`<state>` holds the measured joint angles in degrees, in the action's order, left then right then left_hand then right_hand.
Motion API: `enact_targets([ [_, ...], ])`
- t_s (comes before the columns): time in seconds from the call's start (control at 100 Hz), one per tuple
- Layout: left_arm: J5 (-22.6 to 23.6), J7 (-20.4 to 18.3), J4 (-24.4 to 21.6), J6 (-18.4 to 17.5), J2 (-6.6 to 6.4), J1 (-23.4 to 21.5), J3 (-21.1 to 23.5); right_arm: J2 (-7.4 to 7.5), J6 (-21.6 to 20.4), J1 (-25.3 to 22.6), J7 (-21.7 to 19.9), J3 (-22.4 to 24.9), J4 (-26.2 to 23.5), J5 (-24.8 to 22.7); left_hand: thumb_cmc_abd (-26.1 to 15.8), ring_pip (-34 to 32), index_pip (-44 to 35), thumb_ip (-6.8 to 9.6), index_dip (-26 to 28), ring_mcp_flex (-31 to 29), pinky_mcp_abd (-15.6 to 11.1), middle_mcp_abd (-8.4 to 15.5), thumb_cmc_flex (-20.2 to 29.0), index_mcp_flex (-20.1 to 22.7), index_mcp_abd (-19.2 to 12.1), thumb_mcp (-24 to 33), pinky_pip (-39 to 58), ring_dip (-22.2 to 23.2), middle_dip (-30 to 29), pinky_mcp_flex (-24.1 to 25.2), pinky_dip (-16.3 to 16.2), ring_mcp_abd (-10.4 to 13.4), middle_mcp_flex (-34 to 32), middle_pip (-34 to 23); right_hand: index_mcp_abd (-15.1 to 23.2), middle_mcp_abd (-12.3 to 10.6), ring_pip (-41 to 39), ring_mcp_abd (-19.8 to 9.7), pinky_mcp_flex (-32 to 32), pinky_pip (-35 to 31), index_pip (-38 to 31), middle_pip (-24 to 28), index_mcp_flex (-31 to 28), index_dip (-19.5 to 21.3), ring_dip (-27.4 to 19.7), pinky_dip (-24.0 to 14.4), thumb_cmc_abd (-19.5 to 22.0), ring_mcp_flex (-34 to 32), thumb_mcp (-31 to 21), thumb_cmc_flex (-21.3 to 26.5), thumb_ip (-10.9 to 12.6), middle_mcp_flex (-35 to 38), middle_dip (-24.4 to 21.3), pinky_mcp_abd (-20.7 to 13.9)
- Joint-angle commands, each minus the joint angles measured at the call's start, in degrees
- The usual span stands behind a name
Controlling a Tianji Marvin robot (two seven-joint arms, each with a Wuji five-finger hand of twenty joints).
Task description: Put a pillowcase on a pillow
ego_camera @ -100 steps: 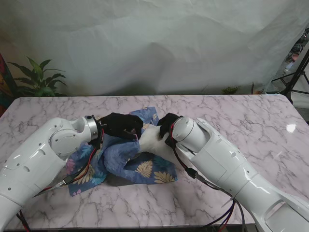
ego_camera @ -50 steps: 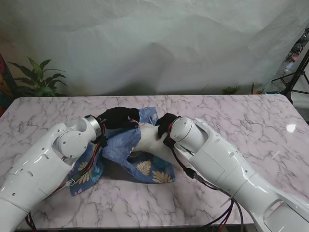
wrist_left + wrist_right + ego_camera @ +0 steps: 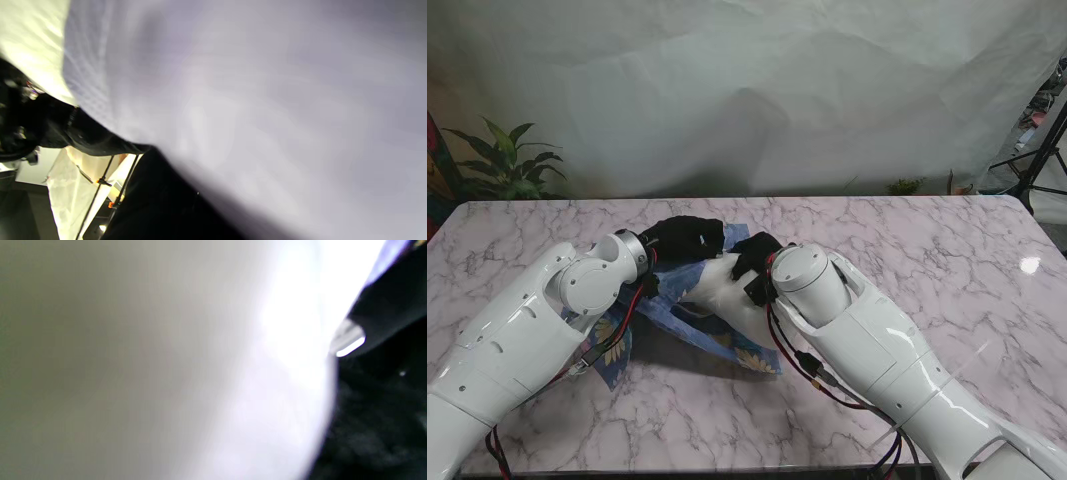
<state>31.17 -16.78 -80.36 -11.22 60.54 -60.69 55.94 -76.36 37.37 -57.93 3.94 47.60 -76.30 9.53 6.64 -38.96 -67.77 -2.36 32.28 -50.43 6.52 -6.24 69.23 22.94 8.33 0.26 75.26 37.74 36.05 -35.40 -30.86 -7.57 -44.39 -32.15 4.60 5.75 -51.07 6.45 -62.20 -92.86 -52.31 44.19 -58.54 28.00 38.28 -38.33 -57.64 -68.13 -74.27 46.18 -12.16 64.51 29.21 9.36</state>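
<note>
A white backdrop hangs behind the marble table, and near its middle I see the pillow lying partly inside the blue floral pillowcase. The pillow's long axis runs slantwise, from the far left, where the case bunches, toward me and to the right, where its white body goes under my right forearm. My left hand sits at the far-left end with its fingers curled into the blue cloth; I judge it gripping the pillowcase at the mouth. My right hand rests just beside it on the pillow's upper end; whether it grips or merely presses I cannot tell, since the right wrist view is only blur. The left hand is nearer the case's edge, so drawing the cloth along that axis falls to it.
</note>
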Motion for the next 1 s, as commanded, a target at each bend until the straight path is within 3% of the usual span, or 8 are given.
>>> enact_targets([
  [0.0, 0.57, 0.15, -0.87, 1.62, 0.81, -0.53, 0.12, -0.95, 0.41, -0.03, -0.50, -0.32, -1.17, -1.75, -2.36, 0.26, 0.40, -0.04, 1.14, -1.97, -0.83, -0.12, 1.33, -0.60, 1.93, -1.24, 2.75, -0.51, -2.30, -1.48, 1.41, 0.46, 1.34, -2.36, 3.00, -1.33, -11.16, -2.78, -3.78, -2.71, -5.00, 4.65, -2.77, 2.11, 1.01, 0.18, 7.12, -6.89, -12.41, 5.91, 4.99, 0.54, 0.67, -19.34],
  [0.2, 1.19, 3.49, -2.46, 11.21, 1.95, -0.96, 1.03, -1.71, 2.95, 0.06, 2.09, -0.75, 0.20, -5.81, -0.41, -1.13, -0.35, 1.43, 1.72, -3.23, -0.51, -1.44, 0.88, -0.31, 3.68, -0.19, 4.00, -0.16, -2.49, -3.20, 1.79, 0.09, 0.67, -3.58, 2.96, -1.34, -11.13, -2.80, -3.79, -2.77, -4.94, 4.73, -2.69, 2.11, 0.79, 0.21, 7.21, -6.86, -12.35, 5.91, 4.82, 0.38, 0.61, -19.56],
  [0.37, -2.92, 5.17, -2.55, 17.11, 3.32, 1.02, -0.92, -4.63, 4.74, 0.26, 10.58, -0.38, 2.70, -9.79, 0.44, -1.70, -0.13, 1.87, 1.65, -3.23, 0.27, -2.47, 0.78, 0.18, 4.54, 0.78, 4.40, -0.12, -2.48, -2.95, 2.19, -0.56, 0.22, -3.70, 2.98, -1.43, -10.92, -3.07, -3.79, -2.63, -4.92, 4.90, -2.57, 2.13, 0.53, 0.30, 7.30, -6.89, -12.27, 5.98, 4.69, 0.28, 0.50, -20.06],
  [0.45, -3.89, 5.74, -2.40, 17.51, 3.80, 2.27, -2.61, -5.56, 5.59, -0.18, 14.14, 0.88, 2.14, -10.89, 0.55, -1.74, -0.09, 1.88, 1.67, -3.30, 0.34, -2.70, 0.73, 0.40, 4.75, 0.94, 4.46, -0.18, -2.49, -2.99, 2.26, -0.44, 0.01, -3.76, 2.95, -1.31, -10.91, -3.05, -3.79, -2.66, -4.96, 4.96, -2.55, 2.16, 0.47, 0.28, 7.26, -6.89, -12.25, 5.99, 4.63, 0.22, 0.44, -20.10],
  [0.56, -4.39, 6.63, -2.67, 16.89, 4.30, 3.34, -4.51, -5.35, 6.64, -1.30, 16.20, 2.81, -1.23, -13.04, 0.68, -1.67, 0.04, 1.83, 1.74, -3.38, 0.15, -2.77, 0.55, 0.48, 4.85, 1.10, 4.38, -0.36, -2.51, -3.21, 2.48, -0.19, -0.11, -3.89, 3.07, -1.51, -10.86, -3.18, -3.79, -2.63, -5.00, 5.06, -2.38, 2.19, 0.40, 0.29, 7.39, -6.89, -12.16, 5.98, 4.52, 0.15, 0.30, -20.24],
  [0.77, -4.14, 6.98, -3.86, 15.33, 4.33, 3.02, -5.39, -3.74, 8.85, -2.85, 14.95, 4.64, -5.78, -16.31, 0.81, -1.48, 0.15, 1.80, 1.87, -3.39, -0.56, -2.85, 0.22, 0.51, 4.84, 1.33, 3.84, -0.63, -2.58, -3.10, 2.99, 0.38, -0.13, -4.07, 3.22, -1.65, -10.92, -3.13, -3.78, -2.64, -5.19, 5.23, -2.33, 2.23, 0.42, 0.27, 7.43, -6.88, -12.12, 5.95, 4.52, 0.17, 0.19, -20.22],
  [0.91, -4.10, 5.55, -3.64, 13.28, 3.80, 2.61, -4.84, -3.56, 8.28, -2.79, 14.19, 4.25, -4.64, -15.84, 0.71, -1.00, 0.59, 1.77, 2.27, -3.01, -1.55, -2.45, -0.26, 0.53, 3.84, 1.37, 2.83, -0.85, -2.29, -2.67, 3.58, 1.45, 0.19, -4.40, 3.20, -1.71, -10.99, -3.06, -3.78, -2.69, -5.26, 5.27, -2.40, 2.23, 0.47, 0.25, 7.43, -6.87, -12.14, 5.94, 4.55, 0.18, 0.14, -20.14],
  [0.99, -4.92, 4.20, -2.49, 10.56, 3.42, 2.77, -4.43, -3.43, 7.22, -2.02, 13.17, 3.13, -2.47, -15.66, 0.43, -2.67, 2.02, 1.28, 2.95, -3.17, -2.05, -2.88, 0.00, 0.81, 1.68, 0.39, 2.99, 0.46, -0.79, -2.63, 3.38, 2.73, -0.03, -6.26, 3.34, -1.85, -11.02, -3.18, -3.78, -2.69, -5.28, 5.28, -2.38, 2.21, 0.49, 0.24, 7.50, -6.88, -12.10, 5.89, 4.57, 0.18, 0.10, -20.12],
])
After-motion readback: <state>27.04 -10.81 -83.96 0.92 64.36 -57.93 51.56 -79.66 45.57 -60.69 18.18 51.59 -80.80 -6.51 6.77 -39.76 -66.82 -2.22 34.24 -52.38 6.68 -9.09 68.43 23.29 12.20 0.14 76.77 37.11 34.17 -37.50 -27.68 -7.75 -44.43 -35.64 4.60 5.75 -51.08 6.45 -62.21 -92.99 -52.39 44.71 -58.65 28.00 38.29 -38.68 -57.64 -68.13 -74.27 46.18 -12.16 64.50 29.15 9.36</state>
